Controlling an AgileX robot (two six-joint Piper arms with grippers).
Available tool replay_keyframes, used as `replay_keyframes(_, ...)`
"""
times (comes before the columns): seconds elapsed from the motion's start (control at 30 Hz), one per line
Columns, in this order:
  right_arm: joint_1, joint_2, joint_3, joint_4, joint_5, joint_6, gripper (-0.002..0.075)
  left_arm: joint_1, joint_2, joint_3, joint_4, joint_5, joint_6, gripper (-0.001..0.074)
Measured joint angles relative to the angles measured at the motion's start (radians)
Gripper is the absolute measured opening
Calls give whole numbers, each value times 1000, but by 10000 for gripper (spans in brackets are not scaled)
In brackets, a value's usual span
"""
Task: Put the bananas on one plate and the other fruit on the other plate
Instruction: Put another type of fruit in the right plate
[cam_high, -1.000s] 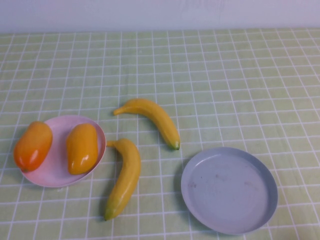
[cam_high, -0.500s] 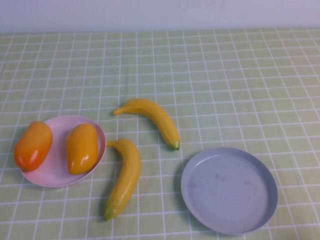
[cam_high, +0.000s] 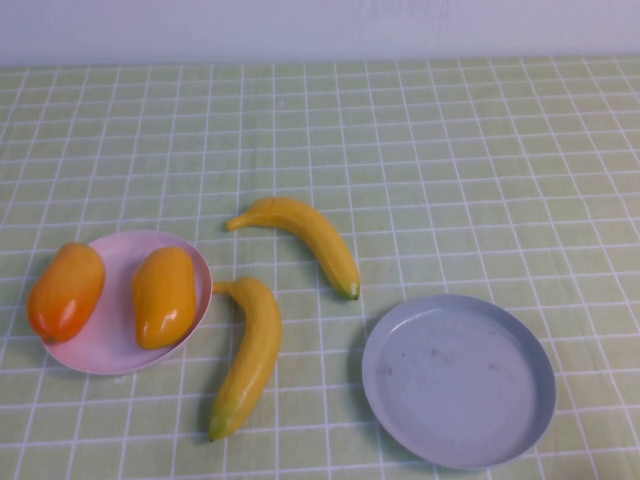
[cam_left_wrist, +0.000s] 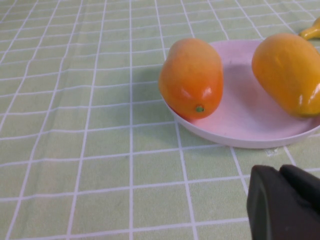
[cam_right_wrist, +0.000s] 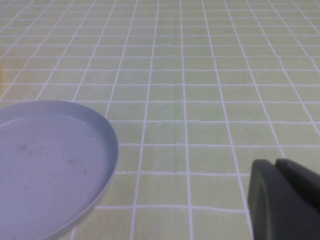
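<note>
Two mango-like fruits occupy the pink plate (cam_high: 110, 345) at the left of the green checked tablecloth (cam_high: 450, 170): the reddish-orange fruit (cam_high: 66, 291) rests on the plate's outer left rim, and the yellower fruit (cam_high: 164, 296) lies just beside it toward the centre. Two bananas lie on the cloth between the plates; the near banana (cam_high: 249, 355) has its stem end close to the pink rim, and the far banana (cam_high: 300, 237) curves above it. The grey-blue plate (cam_high: 458, 381) sits at the near right. The left gripper (cam_left_wrist: 285, 202) hangs near the pink plate, and the right gripper (cam_right_wrist: 285, 197) near the grey-blue plate; both grippers' fingers are together.
</note>
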Motion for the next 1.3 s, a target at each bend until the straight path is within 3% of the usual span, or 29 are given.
replay_keyframes(0.17, 0, 0, 0, 19, -38, 0, -17, 0, 0, 0, 0, 0, 0, 0)
replay_keyframes(0.5, 0, 0, 2, 538, -269, 0, -17, 0, 0, 0, 0, 0, 0, 0)
replay_keyframes(0.77, 0, 0, 2, 735, -233, -2, -17, 0, 0, 0, 0, 1, 0, 0)
replay_keyframes(0.97, 0, 104, -126, 708, 2, -19, -17, 0, 0, 0, 0, 1, 0, 0)
replay_keyframes(1.3, 0, 624, -509, 417, 376, -37, -17, 0, 0, 0, 0, 1, 0, 0)
